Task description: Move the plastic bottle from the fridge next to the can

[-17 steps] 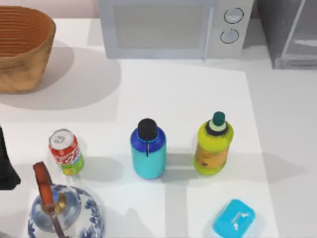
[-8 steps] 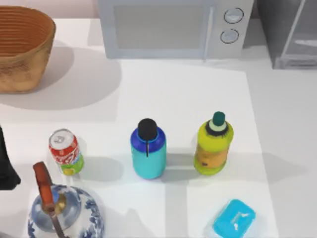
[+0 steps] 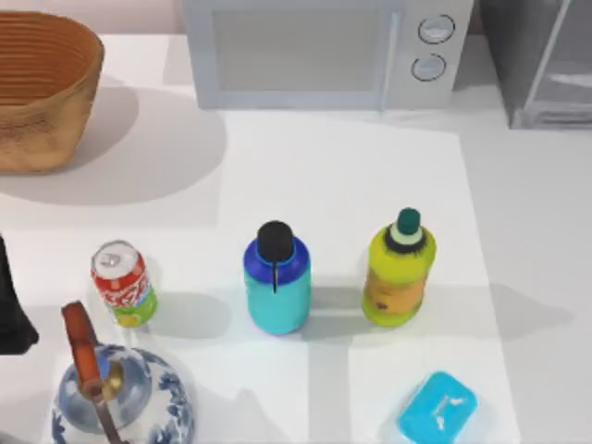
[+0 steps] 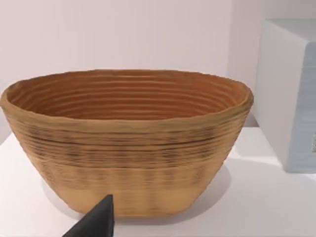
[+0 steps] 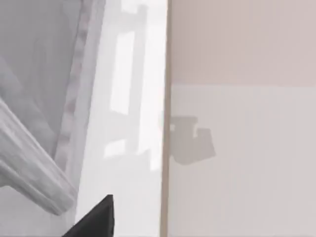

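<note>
At the top view's left edge a dark part of the left arm (image 3: 11, 310) is parked beside the red can (image 3: 123, 282). The blue plastic bottle (image 3: 277, 277) stands upright on the table, near the can but apart, well away from the fridge (image 3: 541, 65). The gap looks wider than the bottle, but any last move should be gentle. The right gripper's fingertip (image 5: 94, 219) faces the fridge; I cannot tell either jaw's opening.
</note>
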`<state>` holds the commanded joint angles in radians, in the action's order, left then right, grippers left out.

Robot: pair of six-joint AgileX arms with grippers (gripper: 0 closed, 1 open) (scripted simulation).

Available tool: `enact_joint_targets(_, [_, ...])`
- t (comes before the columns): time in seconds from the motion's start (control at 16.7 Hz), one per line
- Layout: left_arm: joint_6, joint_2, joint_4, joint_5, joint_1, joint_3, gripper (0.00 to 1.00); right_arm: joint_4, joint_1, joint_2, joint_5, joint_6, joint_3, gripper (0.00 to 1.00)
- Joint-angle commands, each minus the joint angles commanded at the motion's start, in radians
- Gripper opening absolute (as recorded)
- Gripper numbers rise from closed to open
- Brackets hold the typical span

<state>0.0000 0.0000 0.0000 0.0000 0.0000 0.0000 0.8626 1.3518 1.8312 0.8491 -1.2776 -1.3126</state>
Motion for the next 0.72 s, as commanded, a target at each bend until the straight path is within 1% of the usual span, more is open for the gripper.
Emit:
enact_joint_targets(0.18, [0.0,0.0,0.0,0.0,0.0,0.0,1.0,-0.226,-0.163,0.001,-0.039,0.282,0.007,1.0])
enact_joint_targets(0.36, [0.0,0.0,0.0,0.0,0.0,0.0,1.0,-0.421,-0.305,0.001,-0.071,0.499,0.012,1.0])
enact_joint_targets(0.54, [0.0,0.0,0.0,0.0,0.0,0.0,1.0,-0.54,-0.399,0.0,-0.093,0.621,0.016,1.0])
enact_joint_targets(0.72, [0.0,0.0,0.0,0.0,0.0,0.0,1.0,-0.568,-0.423,-0.002,-0.099,0.649,0.017,1.0])
